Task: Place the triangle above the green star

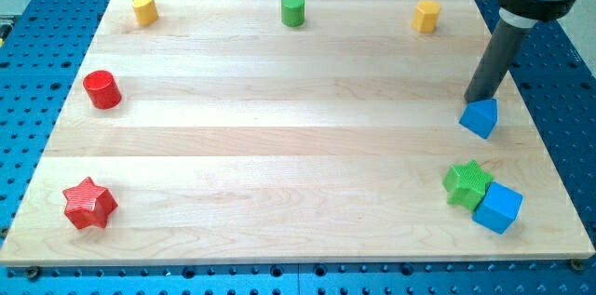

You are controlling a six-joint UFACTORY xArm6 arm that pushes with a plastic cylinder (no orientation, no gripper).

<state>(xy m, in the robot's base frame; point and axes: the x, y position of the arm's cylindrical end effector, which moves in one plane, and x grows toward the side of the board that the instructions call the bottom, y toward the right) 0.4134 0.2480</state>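
My tip (472, 101) touches the blue triangle (480, 118), already above the green star (467, 183). Little is left. No gripper here.

The bench (279, 146) under me is pale, matt wood with visible grain. My rod (492, 62) looks dark and matt. The red star (89, 204) and green star (467, 183) show ridged, plastic-looking surfaces.

Wooden board (279, 146) carries eight coloured blocks.
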